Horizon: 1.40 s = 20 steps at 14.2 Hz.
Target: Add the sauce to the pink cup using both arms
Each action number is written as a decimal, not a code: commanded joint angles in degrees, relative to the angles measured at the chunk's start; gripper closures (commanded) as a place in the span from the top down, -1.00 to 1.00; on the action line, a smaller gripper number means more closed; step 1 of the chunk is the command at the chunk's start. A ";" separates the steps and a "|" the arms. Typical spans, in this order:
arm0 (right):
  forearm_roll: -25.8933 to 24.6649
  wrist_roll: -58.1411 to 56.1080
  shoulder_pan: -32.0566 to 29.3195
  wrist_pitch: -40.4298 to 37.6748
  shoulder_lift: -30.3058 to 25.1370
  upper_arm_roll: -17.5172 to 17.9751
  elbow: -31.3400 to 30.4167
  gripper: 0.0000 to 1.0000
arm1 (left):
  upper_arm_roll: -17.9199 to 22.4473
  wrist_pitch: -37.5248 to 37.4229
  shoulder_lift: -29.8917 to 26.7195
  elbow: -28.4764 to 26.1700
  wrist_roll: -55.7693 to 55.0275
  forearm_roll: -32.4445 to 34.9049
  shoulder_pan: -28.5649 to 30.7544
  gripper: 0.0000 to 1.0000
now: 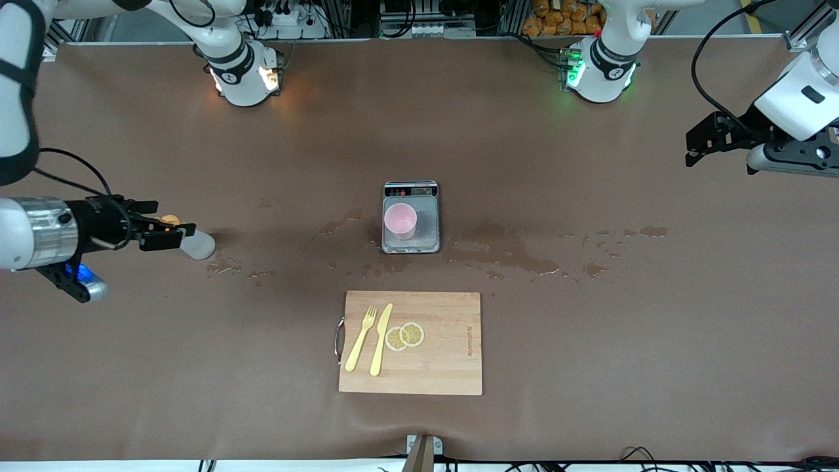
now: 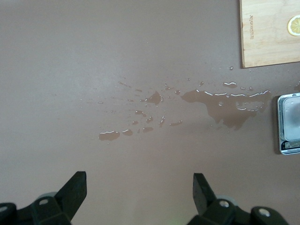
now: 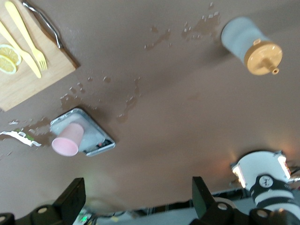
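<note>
Brown table (image 1: 590,367) with wet patches (image 1: 505,252) scattered across its middle. Grey scale (image 1: 411,217) sits at table centre, and the pink cup (image 1: 400,220) stands upright on its platform, toward the right arm's side of the pan. The sauce bottle (image 1: 194,242) is well apart from the cup, toward the right arm's end of the table; its orange nozzle cap (image 3: 264,58) shows clearly in the right wrist view, with the translucent whitish body beneath it. Right gripper (image 1: 175,235) reaches in from that end and hovers high above the table, clear of the bottle, its fingers spread wide with nothing between them; the bottle is not gripped. Left gripper (image 1: 696,145) hangs over the bare table at the left arm's end, well away from everything, fingers (image 2: 75,187) likewise spread apart and empty; this arm waits. Nearer the front camera than the scale lies a wooden cutting board (image 1: 446,367) with a metal handle (image 1: 339,339) on its edge. On the board: a yellow plastic fork (image 1: 361,339) and yellow knife (image 1: 381,339) side by side, and two lemon slices (image 1: 405,336) overlapping just beside the knife.
</note>
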 commanded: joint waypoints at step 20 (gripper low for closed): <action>-14.51 -30.14 -0.51 28.91 -30.64 -0.62 -35.61 1.00 | -0.17 -2.01 -0.12 0.84 -0.43 -0.28 0.45 1.00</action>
